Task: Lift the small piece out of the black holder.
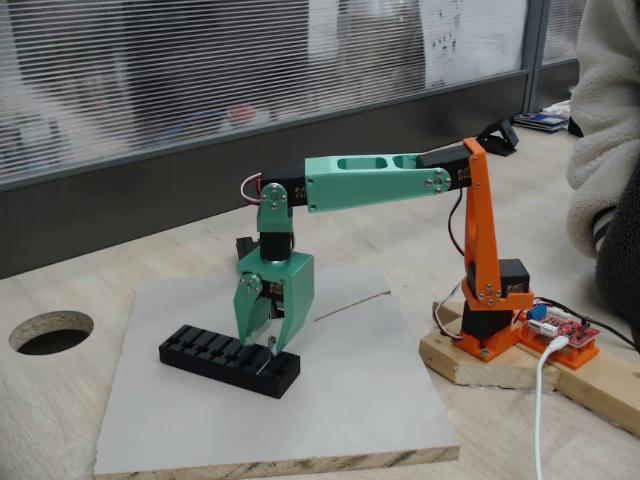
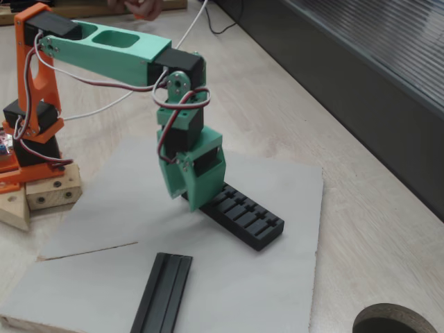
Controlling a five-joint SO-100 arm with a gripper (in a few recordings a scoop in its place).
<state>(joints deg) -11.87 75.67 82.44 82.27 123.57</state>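
Observation:
The black holder [image 1: 225,358] lies on the grey board, a long slotted block [image 2: 246,216]. My teal gripper [image 1: 263,343] points straight down over its right end in this fixed view, and over its left end [image 2: 191,203] in the other. The small piece [image 1: 270,346] is a tiny silver sliver standing at the holder's top between my fingertips, nearer the right finger [image 1: 288,325]. A gap shows between the two fingers, so the gripper is open around the piece. In the second fixed view my gripper body hides the piece.
A narrow black channel rail [image 2: 163,291] lies near the board's front edge and a thin slit in the board beside the arm. The orange arm base [image 1: 490,300] sits on wood blocks. A round hole [image 1: 50,331] is cut in the table. A person [image 1: 610,130] sits at right.

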